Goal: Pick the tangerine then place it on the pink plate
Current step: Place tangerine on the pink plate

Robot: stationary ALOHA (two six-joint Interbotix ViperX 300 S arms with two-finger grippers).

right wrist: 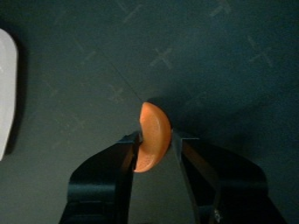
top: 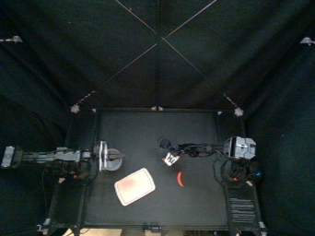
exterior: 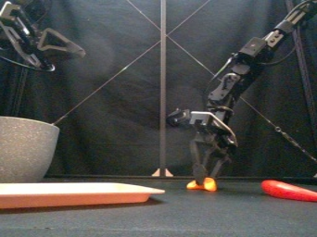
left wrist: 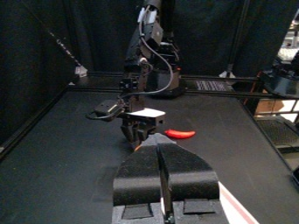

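Nearest, the flat pink plastic tray (exterior: 74, 191) is waiting; the small wedge-shaped orange tangerine (right wrist: 153, 136) is being pinched by the right gripper (right wrist: 155, 143) and should next be lifted across.

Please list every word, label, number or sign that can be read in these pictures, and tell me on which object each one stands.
None: no text can be read in any view.
The tangerine, the pink tray, the grey speckled cup and the red toy all show plain surfaces, with no writing, label or number.
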